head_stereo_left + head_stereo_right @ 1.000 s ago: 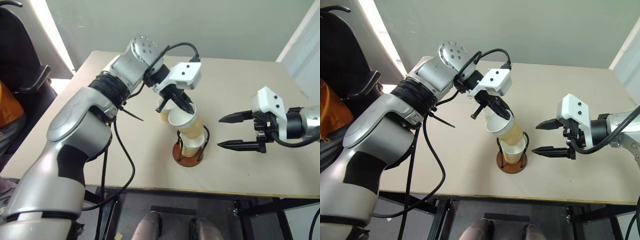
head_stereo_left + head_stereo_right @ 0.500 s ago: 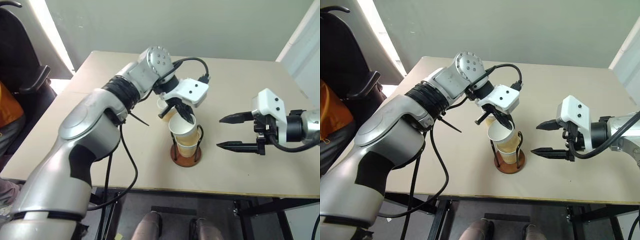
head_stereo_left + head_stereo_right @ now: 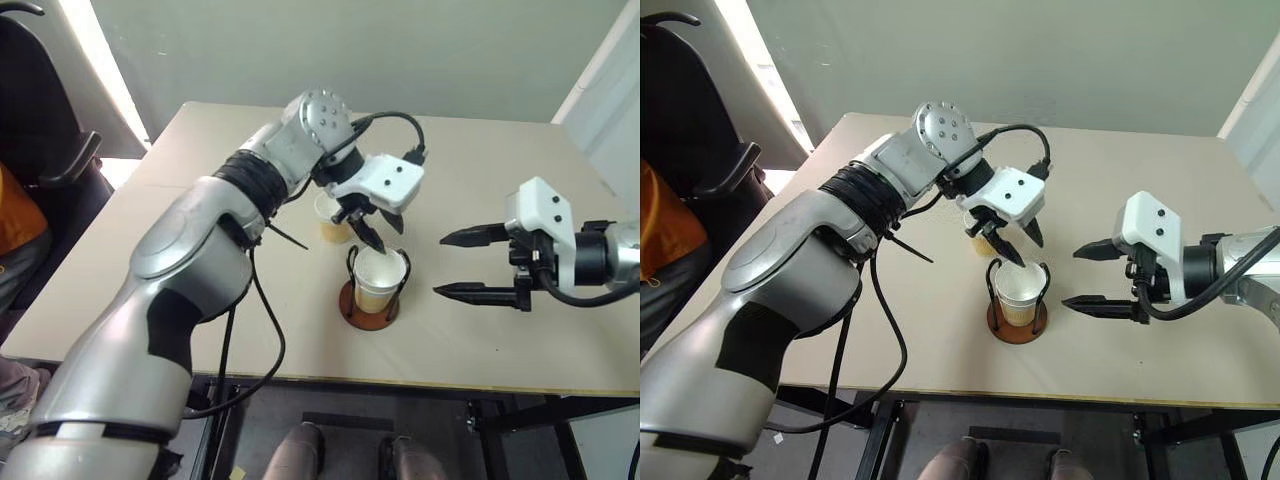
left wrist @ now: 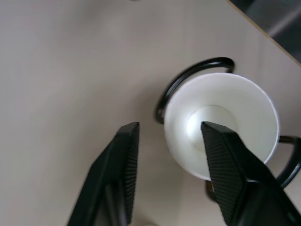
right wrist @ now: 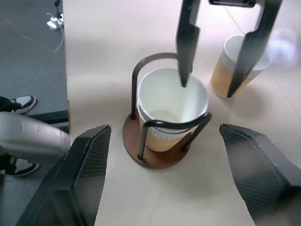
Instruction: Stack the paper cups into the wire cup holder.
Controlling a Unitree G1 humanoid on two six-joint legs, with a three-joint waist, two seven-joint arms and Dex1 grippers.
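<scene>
Left eye view: left hand (image 3: 381, 232) half open, holding nothing, one finger inside the stacked paper cups (image 3: 380, 273) in the wire cup holder (image 3: 368, 305), mid-worktop (image 3: 480, 345). Third cup (image 3: 330, 217) at 11 o'clock. Right hand (image 3: 462, 262) wide open, empty, at 3 o'clock, apart.

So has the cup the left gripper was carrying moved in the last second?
Yes. It has gone down into the holder and now sits nested in the cup already there, and the left gripper has opened off its rim.
</scene>
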